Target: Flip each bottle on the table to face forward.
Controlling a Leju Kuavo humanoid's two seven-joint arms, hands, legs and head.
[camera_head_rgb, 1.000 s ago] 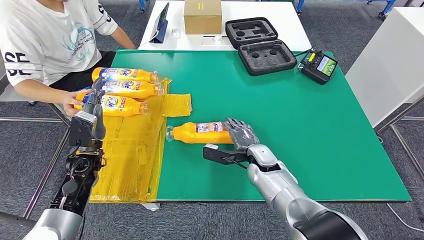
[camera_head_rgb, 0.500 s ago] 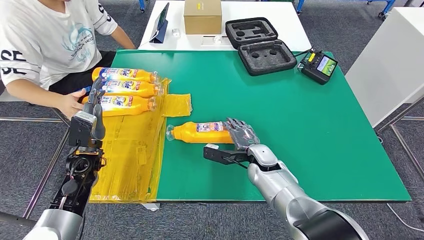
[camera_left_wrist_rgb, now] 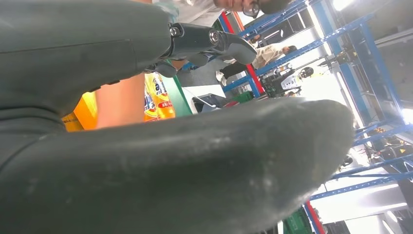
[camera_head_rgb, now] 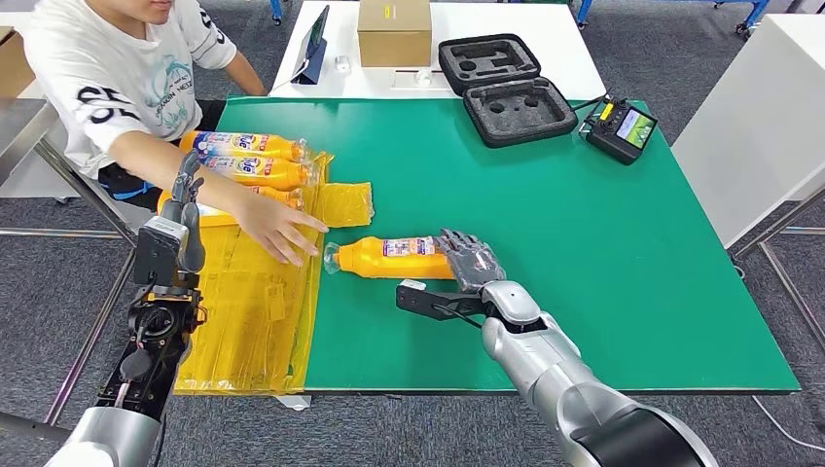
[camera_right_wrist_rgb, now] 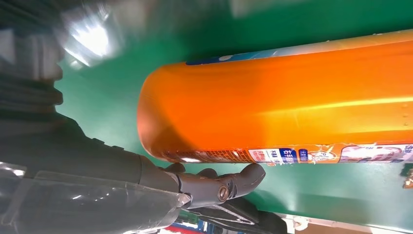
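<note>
Person's hand [camera_head_rgb: 277,226] now reaching toward bottle [camera_head_rgb: 389,258]

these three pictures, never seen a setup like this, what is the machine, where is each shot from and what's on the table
This is a humanoid robot with two silver arms, each ending in a many-fingered hand. The wide picture is from a camera on its head, looking down at a green table. The other two come from cameras at its wrists, so they look tilted and very close.

An orange bottle lies on its side on the green surface, and the right hand hovers over its base end; the right wrist view shows fingers clear of the bottle. The left hand is raised at the table's left edge, holding nothing.

More orange bottles lie on a yellow plastic sheet. A seated person's hand reaches across them. Further back are an open black foam case, a remote controller and a cardboard box.
</note>
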